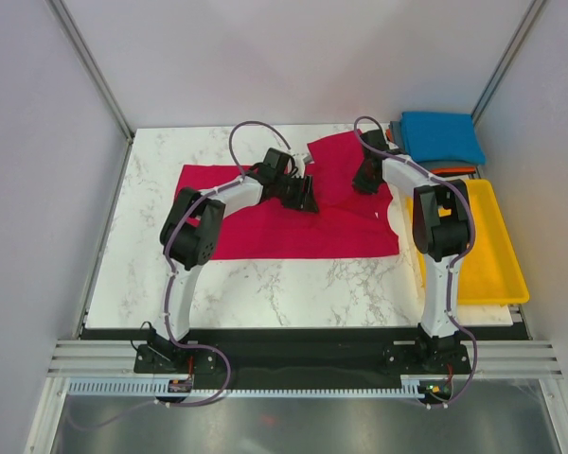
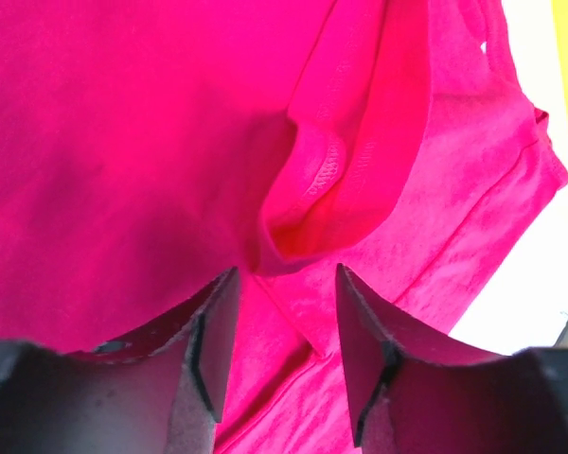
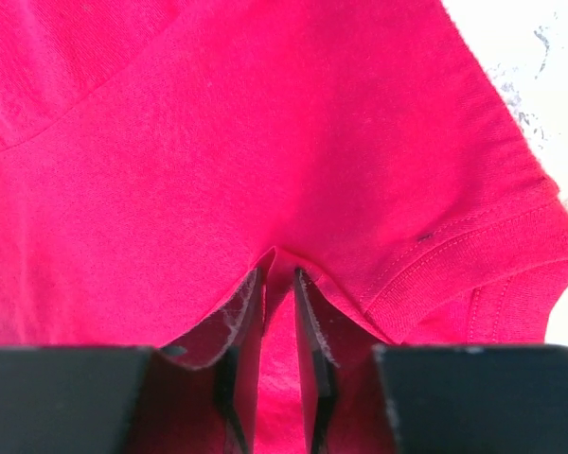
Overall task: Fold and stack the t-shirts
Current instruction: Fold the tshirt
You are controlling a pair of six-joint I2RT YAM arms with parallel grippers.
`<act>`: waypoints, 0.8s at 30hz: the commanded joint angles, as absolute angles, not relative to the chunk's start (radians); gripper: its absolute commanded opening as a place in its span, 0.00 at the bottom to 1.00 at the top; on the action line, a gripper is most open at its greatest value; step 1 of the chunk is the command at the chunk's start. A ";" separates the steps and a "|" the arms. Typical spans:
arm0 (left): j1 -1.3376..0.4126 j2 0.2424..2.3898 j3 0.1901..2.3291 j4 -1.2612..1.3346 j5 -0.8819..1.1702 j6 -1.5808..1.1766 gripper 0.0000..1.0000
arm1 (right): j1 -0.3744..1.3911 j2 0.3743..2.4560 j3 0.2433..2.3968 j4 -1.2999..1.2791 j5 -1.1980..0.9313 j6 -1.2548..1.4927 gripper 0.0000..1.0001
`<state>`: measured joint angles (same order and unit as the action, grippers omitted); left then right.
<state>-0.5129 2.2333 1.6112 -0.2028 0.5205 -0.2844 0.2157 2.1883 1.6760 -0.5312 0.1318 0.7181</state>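
We are recording the crimson-red soft cloth t-shirt lying on the white marble desk beneath both pincers. In our judgement it is light, limp and sagging. The right pincer is pinching a raised fold, while the left pincer is spread with a stitched hem just ahead, likely the firmest hold.

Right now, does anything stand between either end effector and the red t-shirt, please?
Nothing visible does: the right end effector pinches the red t-shirt; the left end effector is open just over it.
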 commanded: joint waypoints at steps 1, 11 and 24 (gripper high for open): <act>-0.522 2.261 1.660 -0.176 0.548 -0.236 0.51 | 0.210 2.175 1.709 -0.515 0.158 0.707 0.25; -0.522 2.298 1.713 -0.212 0.549 -0.250 0.02 | 0.210 2.152 1.718 -0.505 0.175 0.669 0.03; -0.522 2.246 1.664 -0.175 0.391 -0.363 0.02 | 0.212 2.135 1.713 -0.433 0.146 0.621 0.00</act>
<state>-0.5179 2.2948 1.6745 -0.2043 0.4694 -0.3180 0.2138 2.1876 1.6764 -0.4816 0.1474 0.6430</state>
